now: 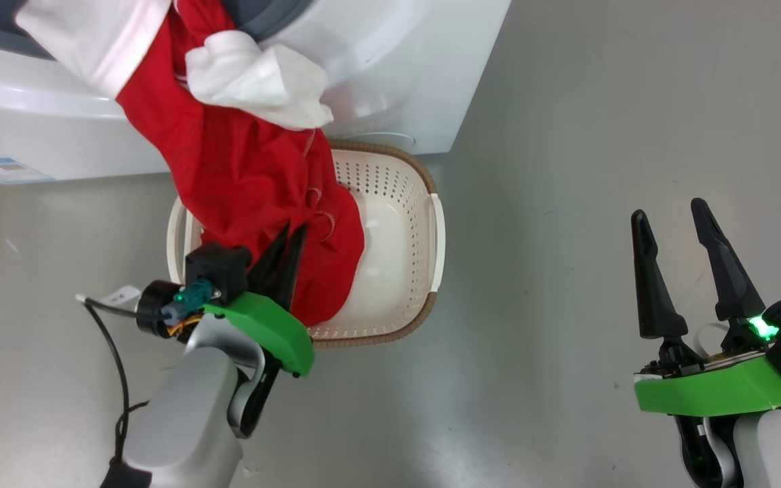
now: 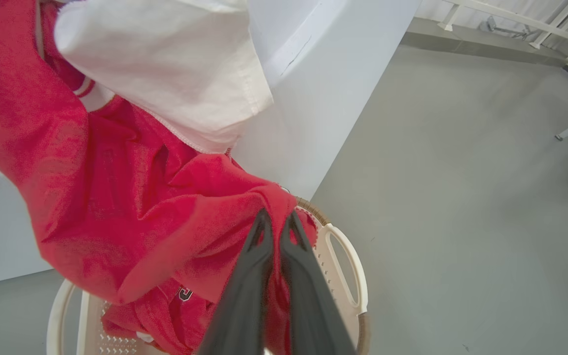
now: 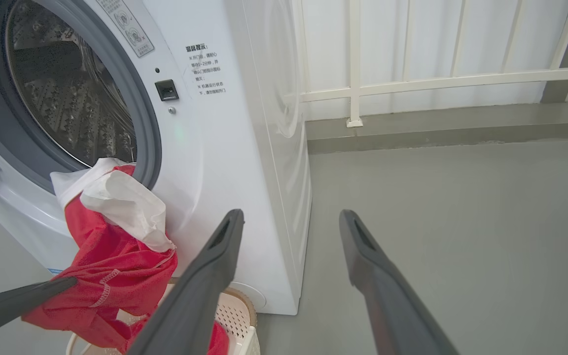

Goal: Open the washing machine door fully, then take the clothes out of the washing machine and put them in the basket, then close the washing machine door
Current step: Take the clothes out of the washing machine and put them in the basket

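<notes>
While the left gripper (image 2: 277, 217) pinches the red clothes (image 1: 241, 169) over the middle of the basket (image 1: 424, 177), the right gripper (image 1: 668, 210) hangs open, empty.

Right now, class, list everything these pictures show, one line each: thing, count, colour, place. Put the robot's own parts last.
washing machine: one, white, standing on the floor behind the basket
drum: one, steel, inside the machine's round opening
label: one, blue, at the machine's lower front corner
clothes: one tangled bunch, red with white pieces, hanging from the opening down into the basket
basket: one, cream with a brown rim, on the floor against the machine's front
floor: grey, all around
railing: one, white, along the far wall
left gripper: one, dark fingers, shut on the clothes over the basket
right gripper: one, dark fingers, open, off to the right of the basket
</notes>
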